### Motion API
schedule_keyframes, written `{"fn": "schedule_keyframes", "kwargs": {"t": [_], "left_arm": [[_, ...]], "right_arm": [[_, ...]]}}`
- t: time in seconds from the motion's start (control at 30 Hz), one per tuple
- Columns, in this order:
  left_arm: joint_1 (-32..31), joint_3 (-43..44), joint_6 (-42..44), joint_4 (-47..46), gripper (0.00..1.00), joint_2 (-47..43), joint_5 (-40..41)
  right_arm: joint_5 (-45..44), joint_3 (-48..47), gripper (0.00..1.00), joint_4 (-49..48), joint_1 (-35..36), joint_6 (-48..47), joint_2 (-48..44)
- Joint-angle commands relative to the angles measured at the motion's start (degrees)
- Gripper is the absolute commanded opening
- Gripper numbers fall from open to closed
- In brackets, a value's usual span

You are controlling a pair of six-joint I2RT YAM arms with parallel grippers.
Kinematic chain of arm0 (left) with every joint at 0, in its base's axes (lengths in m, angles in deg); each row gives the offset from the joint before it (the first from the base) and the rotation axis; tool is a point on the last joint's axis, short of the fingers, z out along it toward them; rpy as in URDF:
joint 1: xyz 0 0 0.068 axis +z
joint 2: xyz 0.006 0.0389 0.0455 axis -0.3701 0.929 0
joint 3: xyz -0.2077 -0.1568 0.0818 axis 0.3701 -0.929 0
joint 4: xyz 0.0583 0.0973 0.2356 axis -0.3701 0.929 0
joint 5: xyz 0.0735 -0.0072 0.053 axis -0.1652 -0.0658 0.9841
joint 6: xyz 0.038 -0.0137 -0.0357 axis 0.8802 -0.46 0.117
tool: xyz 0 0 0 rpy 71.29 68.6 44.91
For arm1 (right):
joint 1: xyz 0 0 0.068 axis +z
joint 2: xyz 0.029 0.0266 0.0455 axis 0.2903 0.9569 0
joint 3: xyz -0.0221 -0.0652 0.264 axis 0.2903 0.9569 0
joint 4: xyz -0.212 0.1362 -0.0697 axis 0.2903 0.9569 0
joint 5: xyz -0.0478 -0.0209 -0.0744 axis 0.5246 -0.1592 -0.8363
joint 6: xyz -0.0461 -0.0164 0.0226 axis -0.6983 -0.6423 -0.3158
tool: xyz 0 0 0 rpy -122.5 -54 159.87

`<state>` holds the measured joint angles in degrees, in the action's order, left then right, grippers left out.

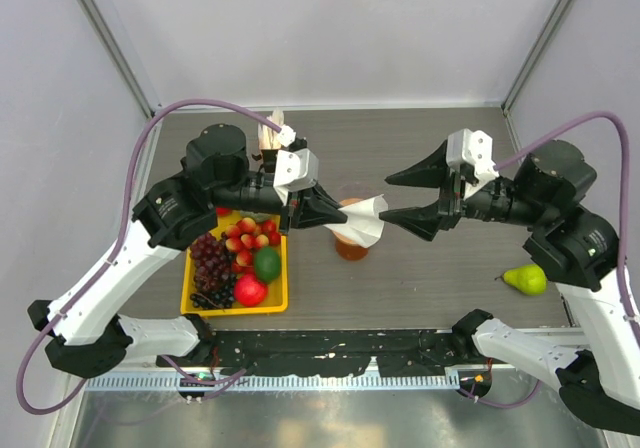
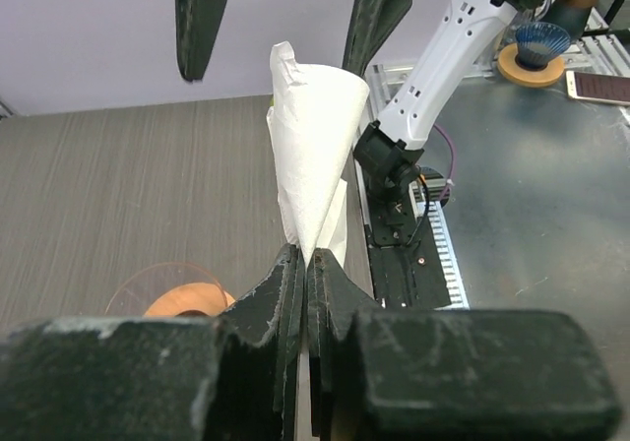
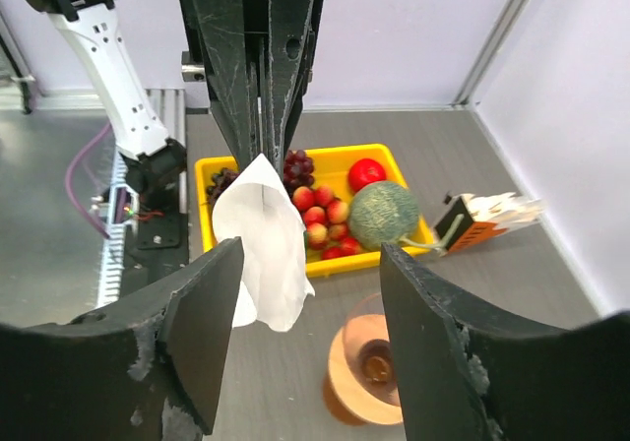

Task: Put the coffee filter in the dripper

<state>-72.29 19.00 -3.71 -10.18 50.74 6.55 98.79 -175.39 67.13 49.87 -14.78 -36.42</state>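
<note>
Holding the coffee filter (image 1: 366,218) by its pointed end with my left pincer (image 1: 327,219), fingers clamped tight on the paper. The filter's up in the air with its wide end pointing right, high above the dripper (image 1: 350,249), which sits mid-worktop (image 1: 430,278). My right pincer (image 1: 387,197) is wide open, one fingertip at the filter's wide end and the other clear of it, not gripping it. The yellow tray (image 1: 284,268) of fruit is left of the dripper, and a pear (image 1: 526,279) sits off to the near right.
</note>
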Motion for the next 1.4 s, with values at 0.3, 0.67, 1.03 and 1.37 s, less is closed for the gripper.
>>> {"fn": "schedule_keyframes", "kwargs": {"t": [0.3,0.67,1.03,1.37], "left_arm": [[1.61,1.24,-4.68,-5.69,0.09,1.34,-7.88],[1.61,1.69,-5.57,-4.90,0.07,1.61,-8.24],[1.70,-0.86,-2.84,-3.76,0.16,-0.94,-5.78],[1.70,3.35,-6.53,-3.94,0.61,1.07,-2.17]], "right_arm": [[-0.36,-9.83,0.97,6.91,4.17,-4.62,5.08],[-5.03,-12.21,0.50,5.50,9.63,-4.00,9.65],[-4.15,-12.56,0.05,6.29,9.55,-3.92,9.30],[-3.36,-12.47,0.05,7.43,9.63,-4.00,9.65]]}}
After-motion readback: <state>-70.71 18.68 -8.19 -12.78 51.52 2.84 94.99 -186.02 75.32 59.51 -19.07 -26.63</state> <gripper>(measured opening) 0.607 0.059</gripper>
